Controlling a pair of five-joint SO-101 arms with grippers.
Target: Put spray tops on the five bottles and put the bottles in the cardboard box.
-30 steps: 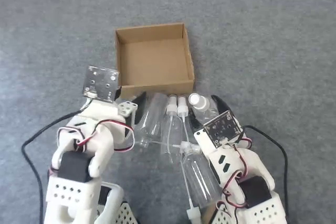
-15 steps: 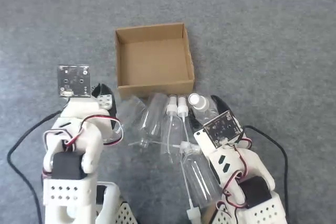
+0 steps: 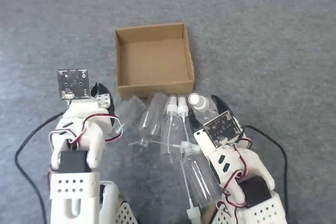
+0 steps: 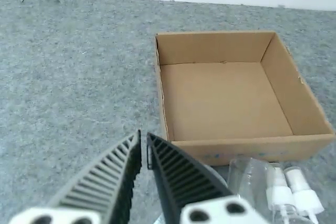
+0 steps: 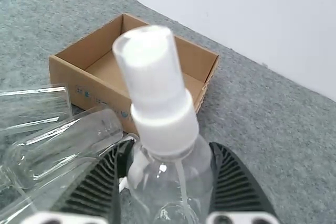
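The open cardboard box (image 3: 155,59) stands at the centre back, with nothing inside it (image 4: 226,93). Several clear bottles lie in a row in front of it, two without tops (image 3: 132,113) (image 3: 152,115) and one with a white spray top, a loose top beside it. My right gripper (image 3: 203,109) is shut on an upright bottle with a white spray top (image 5: 157,93), just off the box's near right corner. Another bottle (image 3: 198,174) lies beside the right arm. My left gripper (image 3: 102,95) is shut on nothing, left of the row; its own view has the fingertips (image 4: 134,148) near the box's left front corner.
Grey carpet covers the table. A loose white spray top with its tube (image 3: 193,213) lies at the near edge by the right arm. Open carpet stretches left, right and behind the box. A pale wall (image 5: 252,14) rises behind.
My left arm has swung left, away from the row of bottles, uncovering the leftmost topless bottle. The right arm and its bottle have not moved.
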